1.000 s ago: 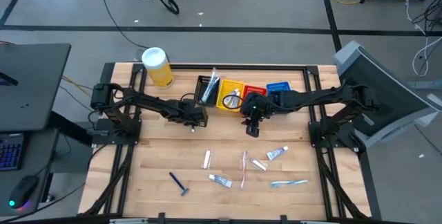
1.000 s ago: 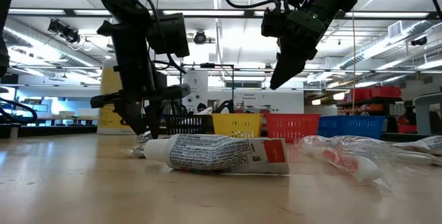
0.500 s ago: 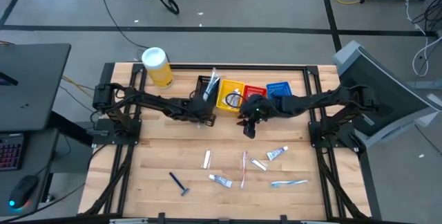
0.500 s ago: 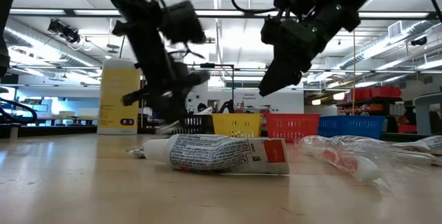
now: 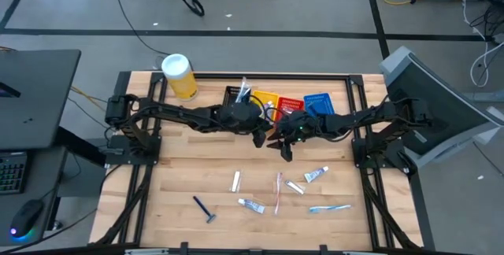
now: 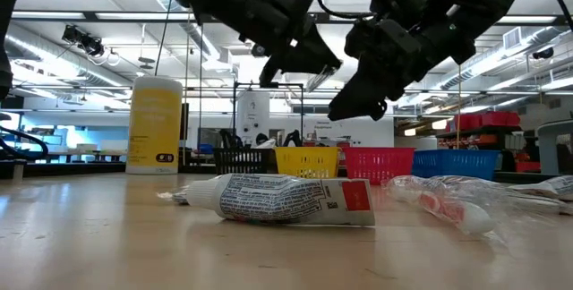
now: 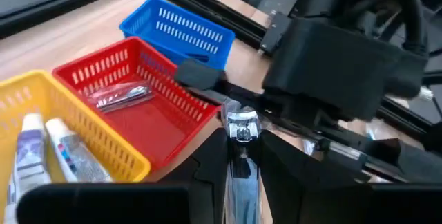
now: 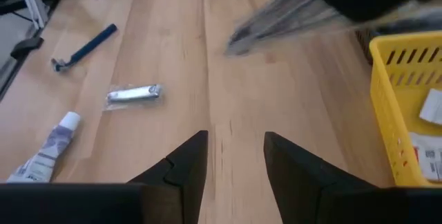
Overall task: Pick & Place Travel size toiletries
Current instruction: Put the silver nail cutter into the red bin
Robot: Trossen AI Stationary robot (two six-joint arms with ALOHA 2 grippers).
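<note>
My left gripper (image 5: 259, 135) hovers above the table just near of the yellow basket (image 5: 264, 107) and red basket (image 5: 290, 103), shut on a slim silvery wrapped toiletry (image 7: 242, 126). In the low view this gripper (image 6: 312, 63) is high up. My right gripper (image 5: 283, 149) is open (image 8: 236, 151) close beside it, above bare wood. On the near half lie a white packet (image 5: 235, 181), a blue razor (image 5: 205, 208), tubes (image 5: 252, 205) (image 5: 316, 175) and toothbrushes (image 5: 278, 192) (image 5: 329, 208). Two tubes (image 7: 48, 148) lie in the yellow basket, and a wrapped item (image 7: 121, 96) in the red one. My left gripper pinches the silvery wrapped toiletry between its two fingers (image 7: 210, 165). The shiny free end (image 7: 242, 122) sticks out past the fingertips. The item is lifted clear of the table, and in the low view it (image 6: 320, 76) slants downward from the gripper.
A row of small baskets stands at the far edge: black (image 5: 235, 97), yellow, red and blue (image 5: 317, 101). A big yellow canister (image 5: 179, 75) with a white lid stands far left. The two grippers are close together. Bare wood lies on the near left.
My left gripper has risen from the table top, carrying the silvery wrapped toiletry, and moved toward the table's right, to a place near the yellow and red baskets. It has tipped from pointing down to slanting. My right gripper has shifted slightly toward the left.
</note>
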